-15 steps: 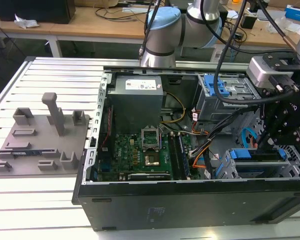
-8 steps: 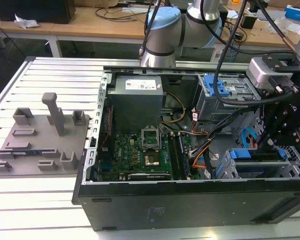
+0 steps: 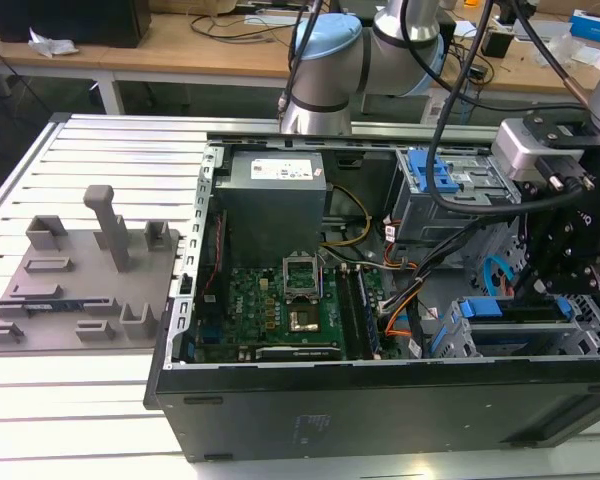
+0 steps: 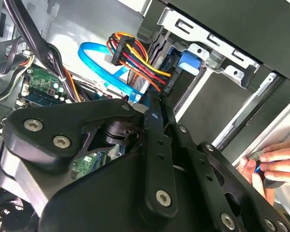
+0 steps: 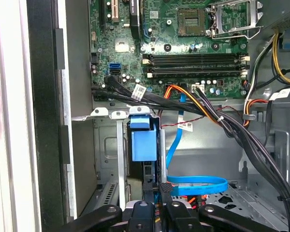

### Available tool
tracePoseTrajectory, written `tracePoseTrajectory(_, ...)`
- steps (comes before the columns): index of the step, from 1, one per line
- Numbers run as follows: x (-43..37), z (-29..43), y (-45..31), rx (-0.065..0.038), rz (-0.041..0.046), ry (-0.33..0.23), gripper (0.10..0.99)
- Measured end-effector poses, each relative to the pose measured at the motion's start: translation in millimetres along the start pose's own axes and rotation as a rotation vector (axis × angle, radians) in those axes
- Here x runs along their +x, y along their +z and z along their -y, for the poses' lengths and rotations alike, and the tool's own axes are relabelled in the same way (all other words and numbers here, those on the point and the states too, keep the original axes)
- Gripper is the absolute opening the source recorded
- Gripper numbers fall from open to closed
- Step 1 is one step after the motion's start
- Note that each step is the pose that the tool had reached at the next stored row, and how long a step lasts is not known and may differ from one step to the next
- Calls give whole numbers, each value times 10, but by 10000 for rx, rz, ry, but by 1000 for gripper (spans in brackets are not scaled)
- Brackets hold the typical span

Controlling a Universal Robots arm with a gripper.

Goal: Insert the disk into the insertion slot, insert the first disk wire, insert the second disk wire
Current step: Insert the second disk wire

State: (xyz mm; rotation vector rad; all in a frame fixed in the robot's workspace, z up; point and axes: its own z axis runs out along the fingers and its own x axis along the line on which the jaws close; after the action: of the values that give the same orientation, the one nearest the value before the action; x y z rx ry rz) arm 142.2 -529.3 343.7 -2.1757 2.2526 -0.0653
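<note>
Item: open computer case (image 3: 380, 400), lying on its side on the slatted counter (image 3: 90, 400).

Disk (image 3: 515, 335): sitting in the insertion slot (image 3: 450, 345) at the case's corner on the exterior view's right, blue carrier edge showing at the mouth. In the first wrist view the carrier's blue tab (image 5: 141, 140) is lying between the slot's grey rails (image 5: 120, 159). Judgement: the disk step is looking done, or nearly so.

Tool (image 5: 164, 189): hanging just over the rear of the disk, fingertips drawn nearly together. A slim dark piece is lying between them in the first wrist view; whether they are pinching it cannot be told.

Wires: flat blue cable (image 5: 198, 185) looping beside the tool; red, yellow and black power bundle with black plug (image 4: 117, 54) hanging near the disk's back edge in the second wrist view.

Step in hand, as judged: first wire insertion. The move is calling for the plug to be squared to the disk's socket and pushed straight, with the loose cables kept clear.

Also present: a person's hands holding a small dark object beyond the case edge; grey fixture tray (image 3: 80, 280) well apart.
</note>
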Motion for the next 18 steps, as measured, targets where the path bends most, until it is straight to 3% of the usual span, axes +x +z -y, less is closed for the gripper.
tracePoseTrajectory(11, 0, -4, 81, -2, 0, 1, 161)
tracePoseTrajectory(15, 0, -3, 80, -1, -4, 0, 161)
tracePoseTrajectory(18, 1, -1, 30, -1, 36, 2, 161)
